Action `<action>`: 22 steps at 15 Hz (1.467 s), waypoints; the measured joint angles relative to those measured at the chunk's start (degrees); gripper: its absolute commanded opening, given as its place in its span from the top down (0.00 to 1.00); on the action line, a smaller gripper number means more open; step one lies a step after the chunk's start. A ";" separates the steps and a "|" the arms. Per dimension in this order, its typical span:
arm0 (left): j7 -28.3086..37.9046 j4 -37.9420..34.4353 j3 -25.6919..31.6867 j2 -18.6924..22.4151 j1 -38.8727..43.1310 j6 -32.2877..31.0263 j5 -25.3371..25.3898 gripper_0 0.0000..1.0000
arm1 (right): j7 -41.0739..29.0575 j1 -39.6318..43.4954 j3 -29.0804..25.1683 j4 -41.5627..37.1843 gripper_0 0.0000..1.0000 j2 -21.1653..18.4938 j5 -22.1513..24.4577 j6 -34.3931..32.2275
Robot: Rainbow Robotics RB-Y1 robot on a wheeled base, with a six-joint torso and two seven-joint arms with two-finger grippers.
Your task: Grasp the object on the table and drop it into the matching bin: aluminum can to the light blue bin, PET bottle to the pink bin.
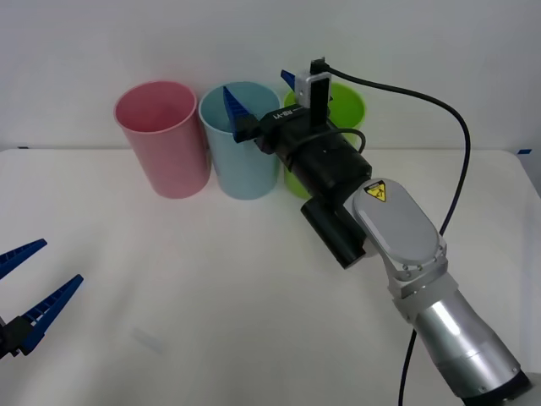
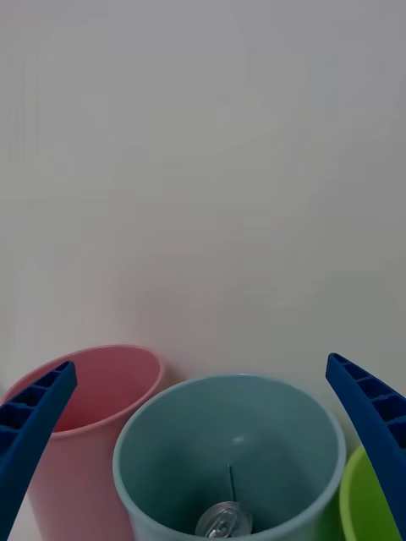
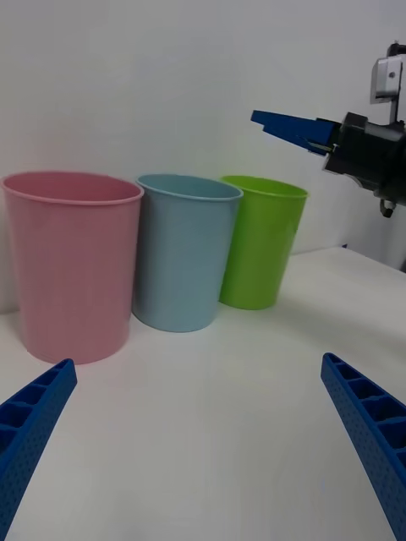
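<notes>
The aluminum can (image 2: 224, 520) lies at the bottom of the light blue bin (image 2: 169, 456), its silver pull-tab top facing up. My right gripper (image 1: 258, 86) hovers open just above that bin's (image 1: 241, 161) rim, with nothing between its blue fingers (image 2: 370, 423). The pink bin (image 1: 165, 139) stands beside the light blue bin on its left, at the back of the white table (image 1: 211, 296). My left gripper (image 1: 57, 264) stands open and empty well above the table's front left, facing the row of bins.
A lime green bin (image 1: 342, 101) stands to the right of the light blue one, partly behind my right wrist. A black cable (image 1: 456, 144) arcs over the right arm. A white wall rises directly behind the bins.
</notes>
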 measured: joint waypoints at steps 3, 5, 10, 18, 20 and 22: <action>0.00 0.00 0.00 0.00 0.00 0.00 0.00 0.00 | -0.17 7.92 -0.17 -9.00 0.00 -5.36 -0.86 -3.47; 0.00 0.00 0.00 0.00 0.00 0.00 0.00 0.00 | -0.17 13.60 -0.32 -15.17 0.00 -9.30 -1.61 -4.00; 0.00 0.00 0.00 0.00 0.00 0.00 0.00 0.00 | 0.88 28.11 -6.01 -26.72 0.00 -16.17 -4.28 -9.17; 0.00 0.00 0.00 0.00 0.00 0.00 0.00 0.00 | 5.53 45.77 -25.45 -32.03 0.00 -16.28 -12.39 -28.64; 0.00 0.00 0.00 0.00 0.00 0.00 0.00 0.00 | 7.07 49.21 -29.73 -32.03 0.00 -16.07 -15.16 -32.89; 0.00 0.00 0.00 0.00 0.00 0.00 0.00 0.00 | 8.45 52.44 -33.66 -32.04 0.00 -15.89 -17.74 -36.68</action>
